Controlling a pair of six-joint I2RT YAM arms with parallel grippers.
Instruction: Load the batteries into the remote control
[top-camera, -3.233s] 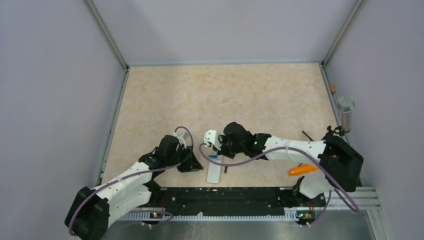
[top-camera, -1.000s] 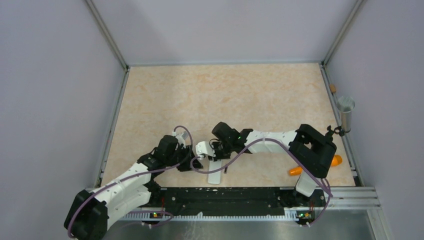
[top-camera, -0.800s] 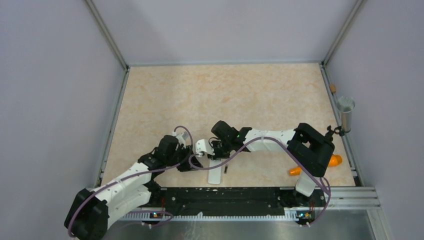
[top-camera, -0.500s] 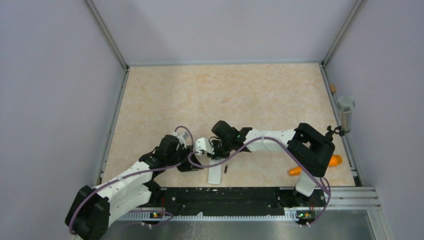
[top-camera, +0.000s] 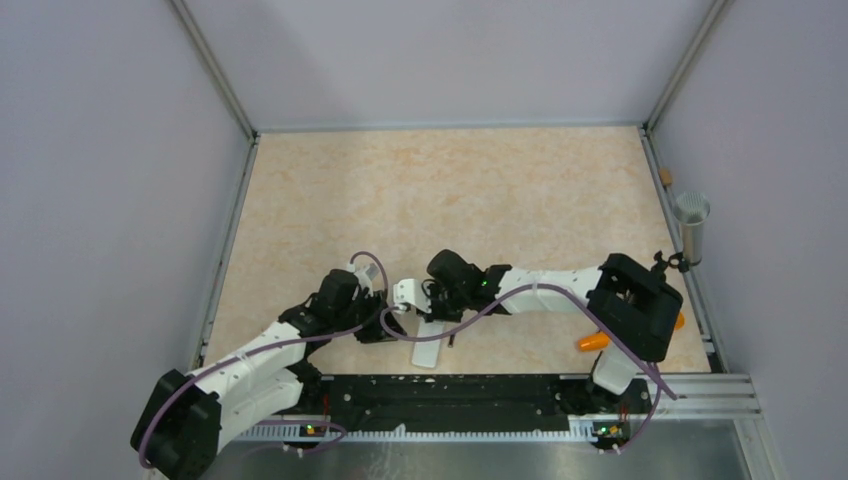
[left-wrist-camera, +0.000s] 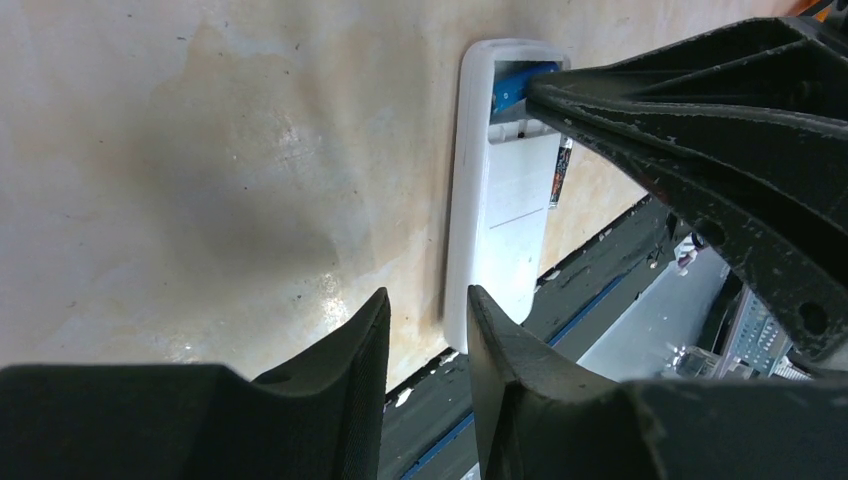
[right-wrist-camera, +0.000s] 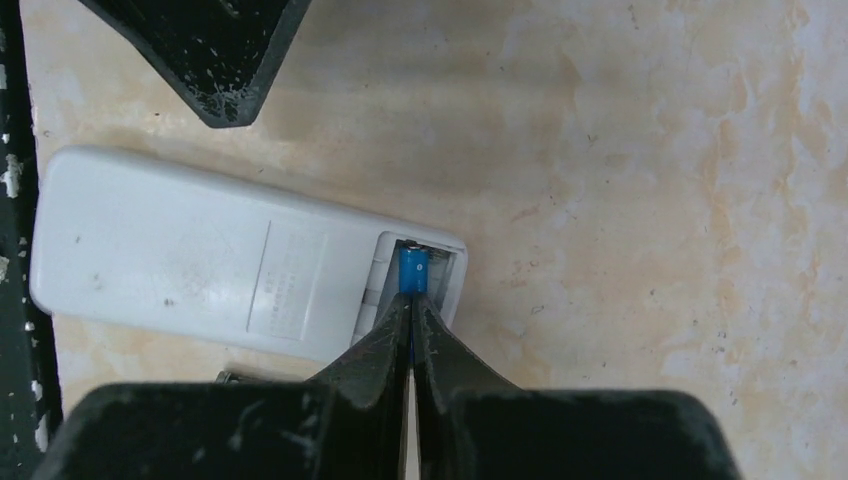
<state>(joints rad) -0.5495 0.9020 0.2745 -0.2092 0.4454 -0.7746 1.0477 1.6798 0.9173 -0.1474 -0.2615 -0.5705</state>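
Observation:
The remote control (top-camera: 430, 346) lies back up near the table's front edge, its battery bay open at the far end. In that bay sits the blue battery (right-wrist-camera: 412, 269), also visible in the left wrist view as a blue battery (left-wrist-camera: 513, 86). My right gripper (right-wrist-camera: 410, 303) is shut, its tips resting on the battery's near end. The dark battery (left-wrist-camera: 560, 172) lies on the table just right of the remote. My left gripper (left-wrist-camera: 428, 312) is open just left of the remote (left-wrist-camera: 497, 215), one finger (left-wrist-camera: 500, 350) beside its near end, nothing between the fingers.
An orange tapered object (top-camera: 594, 341) lies at the right, partly behind the right arm. A metal cup (top-camera: 691, 223) stands by the right wall. The black rail (top-camera: 450, 392) runs close along the remote's near end.
The right gripper has closed over the blue battery in the bay, and the right arm's elbow has shifted a little right. The left arm and dark battery have stayed put.

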